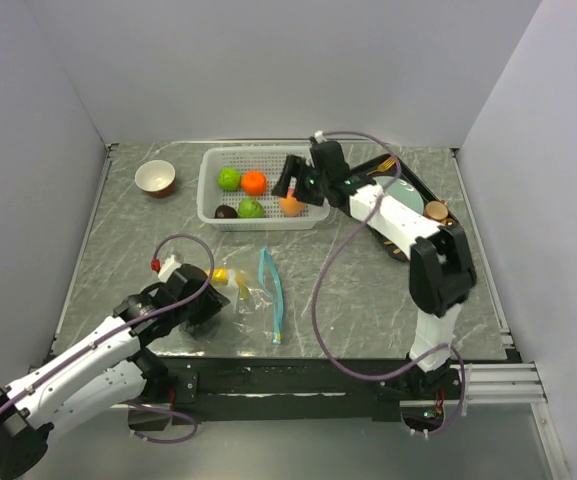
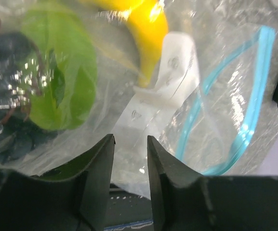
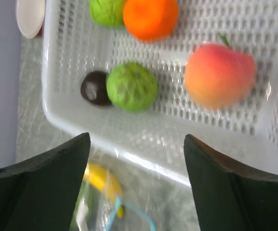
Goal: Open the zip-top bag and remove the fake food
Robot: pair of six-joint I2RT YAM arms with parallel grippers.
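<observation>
Zip-top bag of clear, crinkly plastic (image 1: 251, 297) lies on the grey marbled desk (image 1: 368, 290) near the front edge. It is just beside the left arm's wrist and well apart from the white perforated plastic basket (image 1: 208, 175) at the back. Its teal-blue zip strip (image 1: 273, 295) runs along the side away from that arm. In the left wrist view the strip (image 2: 247, 125) bends into a loop with its two tracks apart, so the mouth gapes.

Inside the bag, through the glinting film (image 2: 225, 96), sit a yellow plastic banana (image 2: 148, 33), a bright green leafy piece (image 2: 61, 82) and a dark purple bunch of grapes (image 2: 6, 72).

The left fingers (image 2: 98, 183) stand a little apart, with bag film lying across the narrow gap. Whether the film touches them cannot be told.

The right fingers (image 3: 47, 183) are spread wide over the basket's near rim (image 3: 105, 139), with nothing between them. In the basket lie an orange plastic fruit (image 3: 151, 17), two round green fruits (image 3: 131, 86), a dark brownish piece (image 3: 94, 88) and a peach (image 3: 219, 74).

From above, the left wrist covers the bag's left part, so only the banana (image 1: 222, 274) shows there. The left wrist view is close and blurred, and its edges cut the bag off. A white patch (image 2: 170, 77) on the film bears faint raised marks too soft to read.
</observation>
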